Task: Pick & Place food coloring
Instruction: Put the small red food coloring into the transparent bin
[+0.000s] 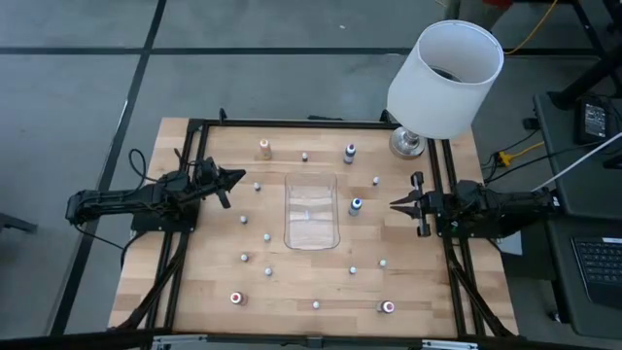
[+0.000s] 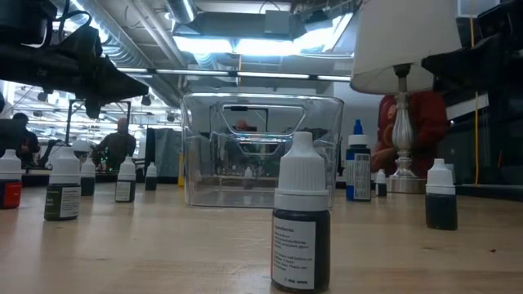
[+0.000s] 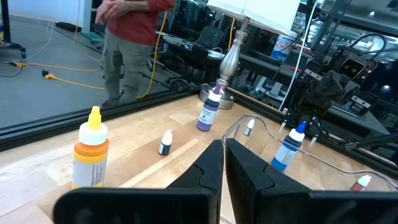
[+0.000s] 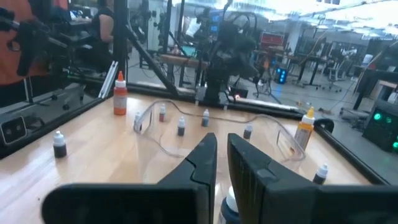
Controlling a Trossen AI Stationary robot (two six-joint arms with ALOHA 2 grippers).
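Your left gripper [image 1: 236, 177] hangs left of the tray [image 1: 311, 209], fingers pressed together on nothing, and your right gripper [image 1: 397, 204] mirrors it on the tray's right, slightly open and empty. Both point inward at the tray, which looks like a ready pose: nothing has been picked up yet.

The tray sits mid-table and appears empty, so it is probably where you are meant to drop things. The bottles [image 1: 356, 206] are scattered all around it, standing upright and well apart from one another, which leaves you room to come down over any one without knocking its neighbour. A blue-capped one stands just beside the tray's right edge, nearest your right gripper. An orange one [image 1: 264, 149] and a dark one [image 1: 350, 152] stand beyond the tray; two red-capped ones [image 1: 235, 298] sit on its near side toward the corners.

The lamp [image 1: 445, 78] stands beyond the tray to the right, so mind its shade when you lift that arm.
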